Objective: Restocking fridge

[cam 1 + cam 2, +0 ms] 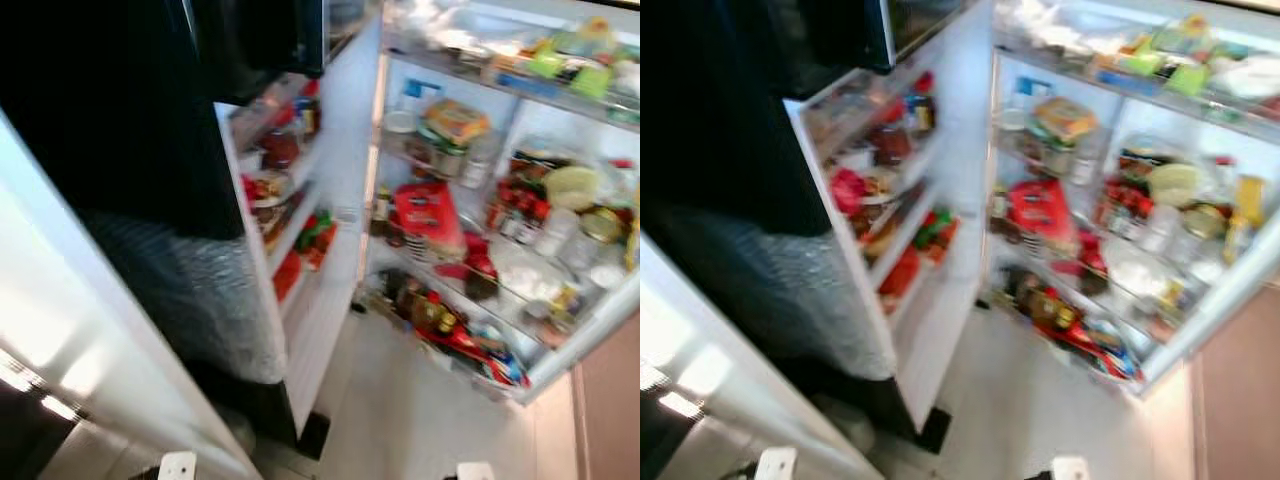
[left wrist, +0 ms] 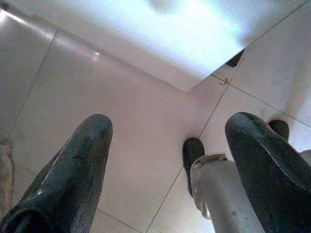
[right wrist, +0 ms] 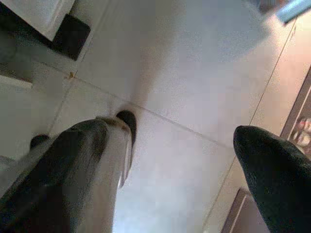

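From the head, the fridge stood open and blurred, its white shelves crammed with jars, bottles and a red pack; one door swung left, racks full.

Left wrist: the left gripper hung spread over glossy floor tiles.

Right wrist: the right gripper gaped likewise.

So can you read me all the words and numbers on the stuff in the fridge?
None can be read; the pictures are blurred.
Red packet on the fridge's middle shelf: a dark label patch, too blurred to read.
Jars and bottles beside it: labels too small and blurred.
Door shelf items: packaging blurred, no words legible.
Both grippers, left gripper and right gripper, hang open over the bare floor tiles, which carry no text.
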